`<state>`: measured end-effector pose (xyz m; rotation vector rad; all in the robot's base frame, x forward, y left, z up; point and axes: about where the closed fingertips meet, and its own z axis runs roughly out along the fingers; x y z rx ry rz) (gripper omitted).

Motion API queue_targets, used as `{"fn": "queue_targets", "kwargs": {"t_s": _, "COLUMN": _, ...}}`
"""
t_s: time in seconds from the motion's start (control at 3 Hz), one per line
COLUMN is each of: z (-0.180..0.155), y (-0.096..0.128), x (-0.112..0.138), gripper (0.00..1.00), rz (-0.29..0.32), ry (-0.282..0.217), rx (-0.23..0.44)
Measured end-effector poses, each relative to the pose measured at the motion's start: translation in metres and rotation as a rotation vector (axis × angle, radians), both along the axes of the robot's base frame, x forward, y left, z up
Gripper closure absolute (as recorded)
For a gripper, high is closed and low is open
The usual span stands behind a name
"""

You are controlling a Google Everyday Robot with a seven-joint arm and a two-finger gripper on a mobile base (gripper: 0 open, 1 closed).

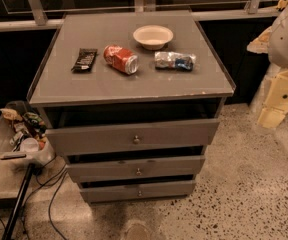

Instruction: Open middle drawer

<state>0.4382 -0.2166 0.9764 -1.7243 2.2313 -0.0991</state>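
Nearest the camera, low on the front of the grey cabinet, sits the bottom drawer (138, 190), its front the shortest of the three; just above it is the middle drawer (136, 168), a medium-height grey panel with a small round knob (138, 172) at its centre, standing slightly proud of the drawer below, with a dark gap along its upper edge; above that the top drawer (134, 136) has the tallest front and juts out furthest. To the left, beside the cabinet, a clear bin (19, 139) holds mixed packets, with dark cables (51, 204) trailing on the speckled floor beneath. On the bench (134, 84) lie a dark snack packet (84, 59), a red can (120, 59) on its side and a crumpled plastic bottle (174, 60); behind them a white bowl (153, 36) stands upright. At the right edge the hand (279, 101), pale yellow, hangs well apart from the cabinet, touching nothing; whether it is clenched or released I cannot tell.
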Motion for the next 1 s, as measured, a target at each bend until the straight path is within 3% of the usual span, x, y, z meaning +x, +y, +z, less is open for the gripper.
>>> {"fn": "queue_targets", "kwargs": {"t_s": 0.67, "z": -0.006, "y": 0.004, "x": -0.003, "gripper": 0.0, "rz": 0.026, "ry": -0.005, "rx": 0.019}}
{"fn": "queue_targets", "kwargs": {"t_s": 1.0, "z": -0.033, "y": 0.009, "x": -0.008, "gripper": 0.0, "rz": 0.06, "ry": 0.007, "rx": 0.049}}
